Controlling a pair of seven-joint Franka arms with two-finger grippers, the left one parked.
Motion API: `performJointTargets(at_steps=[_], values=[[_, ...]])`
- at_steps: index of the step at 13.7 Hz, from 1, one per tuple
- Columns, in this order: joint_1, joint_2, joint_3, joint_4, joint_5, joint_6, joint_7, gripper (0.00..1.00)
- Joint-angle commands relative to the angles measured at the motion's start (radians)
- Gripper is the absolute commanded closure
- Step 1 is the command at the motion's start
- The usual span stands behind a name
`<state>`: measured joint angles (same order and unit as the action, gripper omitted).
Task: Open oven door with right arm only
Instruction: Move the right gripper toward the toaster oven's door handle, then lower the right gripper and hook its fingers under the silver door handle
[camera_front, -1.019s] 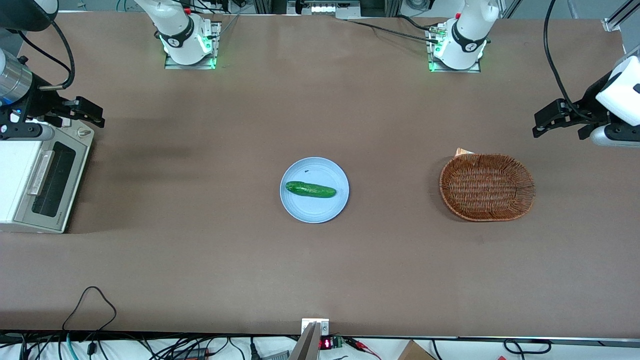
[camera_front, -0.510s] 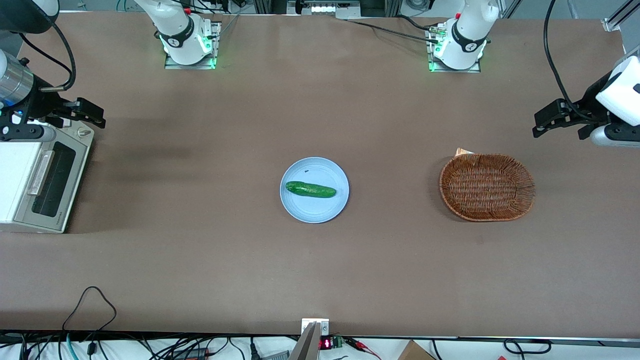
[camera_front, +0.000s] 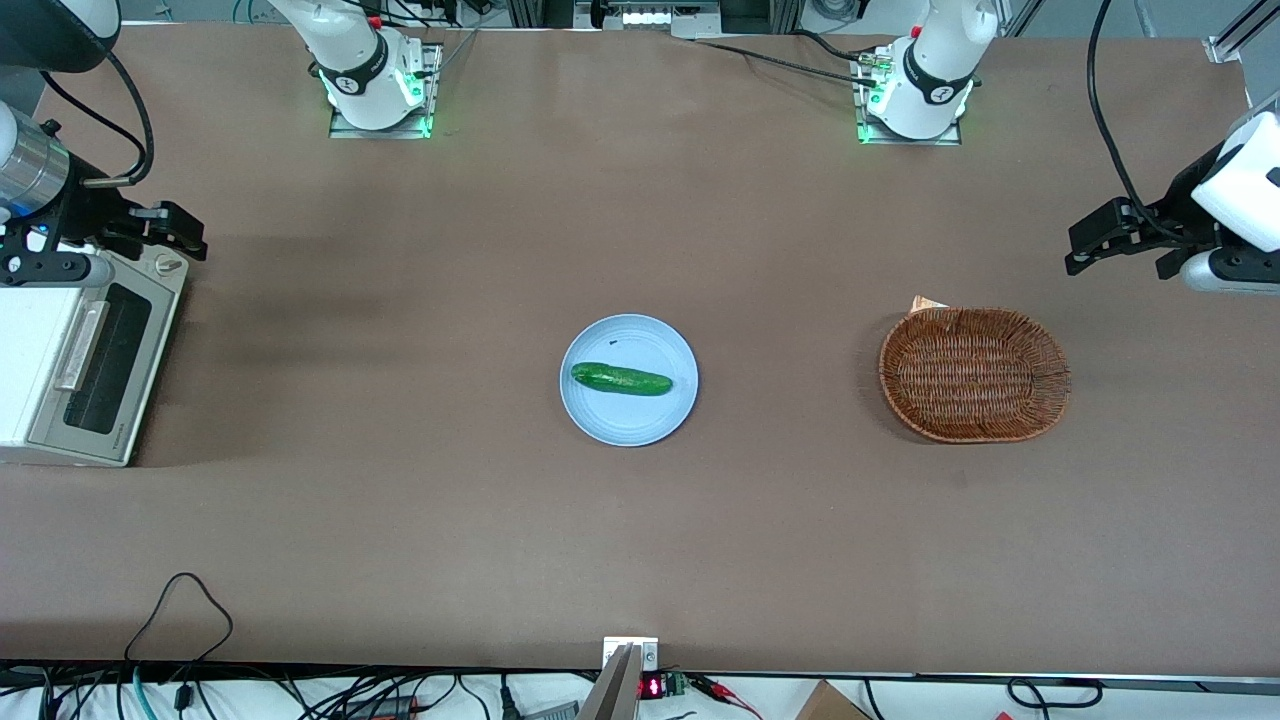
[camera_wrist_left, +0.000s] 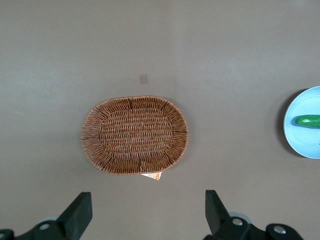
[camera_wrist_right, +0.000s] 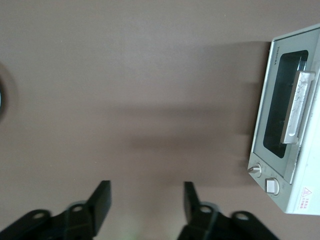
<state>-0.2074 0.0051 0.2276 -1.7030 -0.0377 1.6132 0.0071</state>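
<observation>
The oven door (camera_wrist_right: 285, 120) is rigid, hinged, glass-fronted. Grip its silver bar handle (camera_wrist_right: 298, 107). The claw (camera_wrist_right: 145, 205) hovers spread, above the bench (camera_front: 640, 520), empty.

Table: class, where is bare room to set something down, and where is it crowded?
Bare: between oven and plate, and between plate and basket. Crowded: the oven's knob end, where the open pincer hangs.
</observation>
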Motion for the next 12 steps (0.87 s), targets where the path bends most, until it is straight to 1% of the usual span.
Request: performJointTargets(at_steps=[1, 2, 3, 6, 9, 10, 12], values=[[-0.004, -0.011, 0.003, -0.006, 0.012, -0.001, 0.013, 0.87], [-0.004, -0.011, 0.001, -0.007, 0.013, 0.001, 0.014, 0.96], [-0.004, -0.01, -0.001, -0.007, 0.019, 0.001, 0.014, 1.0], [-0.004, -0.007, -0.001, -0.007, 0.018, 0.001, 0.016, 1.0], [-0.006, 0.021, -0.004, -0.009, -0.014, 0.011, 0.013, 1.0], [-0.006, 0.036, -0.004, -0.009, -0.062, 0.011, 0.013, 1.0], [-0.004, 0.074, -0.005, -0.009, -0.181, 0.011, 0.014, 1.0]])
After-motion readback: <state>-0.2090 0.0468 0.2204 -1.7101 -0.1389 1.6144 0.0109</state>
